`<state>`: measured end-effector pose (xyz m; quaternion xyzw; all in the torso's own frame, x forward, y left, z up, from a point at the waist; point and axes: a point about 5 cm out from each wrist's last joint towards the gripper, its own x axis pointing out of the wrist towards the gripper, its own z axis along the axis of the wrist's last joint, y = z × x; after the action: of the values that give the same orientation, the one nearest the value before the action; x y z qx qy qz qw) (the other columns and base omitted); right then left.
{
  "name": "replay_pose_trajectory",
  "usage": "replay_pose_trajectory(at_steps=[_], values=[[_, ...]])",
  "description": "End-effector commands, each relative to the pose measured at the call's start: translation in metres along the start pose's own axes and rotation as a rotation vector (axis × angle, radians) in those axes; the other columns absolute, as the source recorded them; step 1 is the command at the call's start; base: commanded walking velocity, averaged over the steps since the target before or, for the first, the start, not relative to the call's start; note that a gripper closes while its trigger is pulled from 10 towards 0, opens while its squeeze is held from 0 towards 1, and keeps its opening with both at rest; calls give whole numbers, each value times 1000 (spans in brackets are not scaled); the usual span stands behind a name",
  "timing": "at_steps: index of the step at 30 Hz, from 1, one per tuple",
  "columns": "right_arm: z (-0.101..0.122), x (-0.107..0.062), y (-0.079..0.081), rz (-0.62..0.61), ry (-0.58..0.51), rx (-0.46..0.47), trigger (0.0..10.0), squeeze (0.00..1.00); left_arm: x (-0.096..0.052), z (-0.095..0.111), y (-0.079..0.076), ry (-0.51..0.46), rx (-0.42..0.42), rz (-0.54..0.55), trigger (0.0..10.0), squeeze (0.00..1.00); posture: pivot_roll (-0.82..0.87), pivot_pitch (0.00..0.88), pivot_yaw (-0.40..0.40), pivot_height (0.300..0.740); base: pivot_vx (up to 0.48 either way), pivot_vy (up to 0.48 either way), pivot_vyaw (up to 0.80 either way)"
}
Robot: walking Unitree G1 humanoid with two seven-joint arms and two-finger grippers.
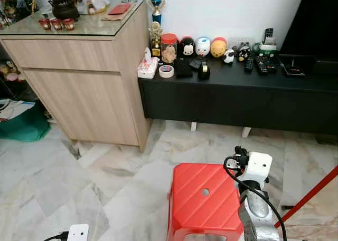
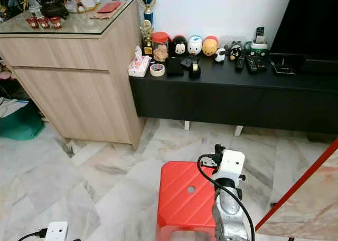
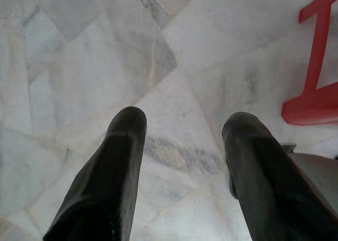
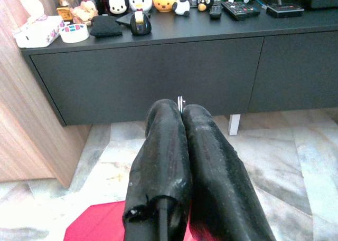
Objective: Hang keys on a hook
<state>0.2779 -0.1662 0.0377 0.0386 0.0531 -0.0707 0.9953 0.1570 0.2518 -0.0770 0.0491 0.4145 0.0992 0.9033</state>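
- Marble floor (image 1: 79, 167) takes up the lower left of the left eye view. A red stool (image 1: 203, 204) stands at the bottom centre, and the right arm rises just beside it at the lower right. A wooden cabinet (image 1: 84, 83) fills the upper left, and a low black surface (image 1: 237, 90) runs across the upper right, lined with small toys, a roll of tape (image 1: 166, 71) and remote controls. No hook can be made out among them, so the arm looks to be carrying its load while the robot searches.
- Right eye view: the same room, with the stool at bottom centre and the arm's white wrist just right of it, pointing toward the black surface.
- Left wrist view: the left gripper (image 3: 185, 130) hangs over bare floor, its jaws spread wide with nothing between them. A leg of the stool shows at the upper right. This arm seems idle, kept low and out of the way.
- Right wrist view: the right gripper (image 4: 180, 112) has its jaws pressed together. A thin sliver of metal, probably the ring of the keys (image 4: 180, 102), pokes out at the tips. The tight pinch would keep the keys from slipping in transit.
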Motion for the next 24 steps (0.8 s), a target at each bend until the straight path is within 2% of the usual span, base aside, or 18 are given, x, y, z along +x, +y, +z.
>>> replay_pose_trajectory(at_steps=[1, 13, 24], values=[[-4, -2, 0, 1, 13, -2, 10000, 0, 0, -2, -1, 8, 1, -6, 10000, 0, 3, 0, 24, 740, 0, 0, 0], [-6, -2, -1, -6, 25, -8, 10000, 0, -2, -8, -3, 38, -7, -17, 10000, 0, -7, 0, 26, 740, 0, 0, 0], [-4, 0, 1, -3, 27, -4, 10000, 0, -3, -15, 3, 75, -23, -4, 10000, 0, -5, 0, 17, 740, -305, 0, 0]])
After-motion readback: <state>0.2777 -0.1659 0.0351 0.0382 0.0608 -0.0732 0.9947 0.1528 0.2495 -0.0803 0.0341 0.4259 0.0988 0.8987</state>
